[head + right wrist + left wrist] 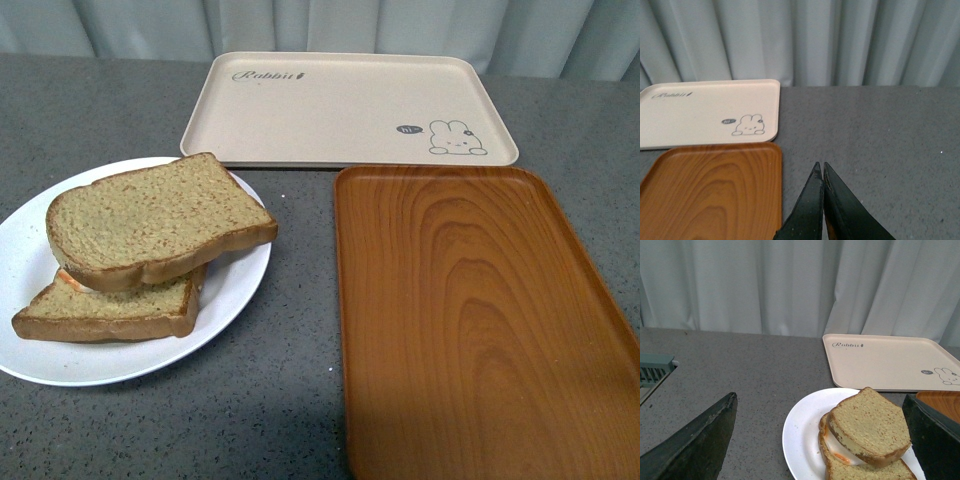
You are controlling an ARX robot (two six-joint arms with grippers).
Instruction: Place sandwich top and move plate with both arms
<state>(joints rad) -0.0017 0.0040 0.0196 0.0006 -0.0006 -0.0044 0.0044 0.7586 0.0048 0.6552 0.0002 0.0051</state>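
Sandwich top [160, 220] stacked on a lower slice [110, 312] in a round white plate [238, 290].
The top is tan, speckled and brown-crusted with a rounded edge, and it lies askew. The shallow, smooth plate sits on a grey flecked counter [290, 400]. A beige rabbit tray [340, 110] and an orange wood-grain tray [480, 320], both rectangular with raised rims, lie nearby. The left gripper [819, 397] has its jaws wide apart; the right gripper [821, 169] has its jaws together.

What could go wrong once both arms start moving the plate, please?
The sandwich top lies skewed and tilted on the lower slice, so it may slide off if the plate tips. The raised rim of the orange wood-grain tray, beside the plate, might catch it. The right gripper is shut and must open first.
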